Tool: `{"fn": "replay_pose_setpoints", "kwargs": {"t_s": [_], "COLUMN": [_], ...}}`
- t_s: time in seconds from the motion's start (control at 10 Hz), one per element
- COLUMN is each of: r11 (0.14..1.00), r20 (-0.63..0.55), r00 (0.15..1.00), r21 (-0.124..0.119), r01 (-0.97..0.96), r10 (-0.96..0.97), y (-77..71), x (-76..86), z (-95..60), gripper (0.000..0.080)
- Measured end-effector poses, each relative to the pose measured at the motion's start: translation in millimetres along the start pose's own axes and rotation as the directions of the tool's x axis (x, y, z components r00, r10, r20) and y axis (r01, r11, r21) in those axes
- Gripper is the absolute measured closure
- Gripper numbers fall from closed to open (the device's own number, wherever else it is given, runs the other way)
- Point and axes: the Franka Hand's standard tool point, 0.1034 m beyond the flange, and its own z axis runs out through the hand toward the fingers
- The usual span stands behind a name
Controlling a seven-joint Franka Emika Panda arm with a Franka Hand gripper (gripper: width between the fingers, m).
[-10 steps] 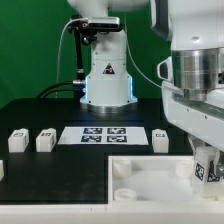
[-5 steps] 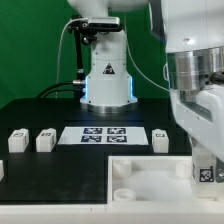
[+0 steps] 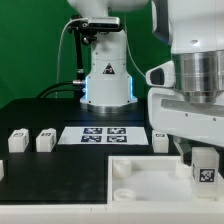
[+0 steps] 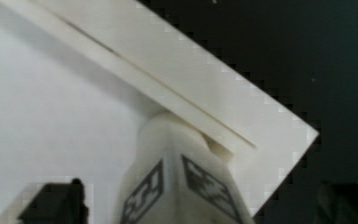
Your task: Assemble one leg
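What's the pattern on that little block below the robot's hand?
A black-and-white square marker on the leg, clearest in the exterior view.

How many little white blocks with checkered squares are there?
4. Two small white plastic legs sit at the exterior view's left, one by the marker board's right end, one between the jaws at the white tray. Another may be cut off at the left edge.

Black table [image 3: 60,180] carries marker board [image 3: 103,134], three loose legs [image 3: 17,141] [image 3: 45,141] [image 3: 160,139], white tray-like piece [image 3: 150,160].
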Motion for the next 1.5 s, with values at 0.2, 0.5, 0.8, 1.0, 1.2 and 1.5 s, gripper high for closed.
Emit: {"fn": "replay_pose_setpoints", "kwargs": {"t_s": [0.2, 0.5, 0.8, 1.0, 1.2, 1.5], "r11": [0.981, 0.815, 0.817, 0.874, 0.935, 0.987], "r20": [0.001, 0.015, 0.021, 0.019, 0.012, 0.012], "r00": [0.981, 0.816, 0.819, 0.875, 0.936, 0.989], "r21": [-0.003, -0.048, -0.049, -0.047, -0.049, -0.063], "r01": [0.196, 0.578, 0.574, 0.483, 0.352, -0.146], "r10": [-0.196, -0.578, -0.574, -0.483, -0.352, 0.147], "y": [0.6, 5.2, 6.3, 6.5, 6.8, 1.8], "x": [0.4, -0.7, -2.7, -3.4, -3.3, -1.8], "z": [-0.4, -1.3, 2.4, 2.8, 3.1, 3.1], "gripper": [0.0150, 0.0150, 0.0259, 0.0395, 0.0508, 0.0507]}}
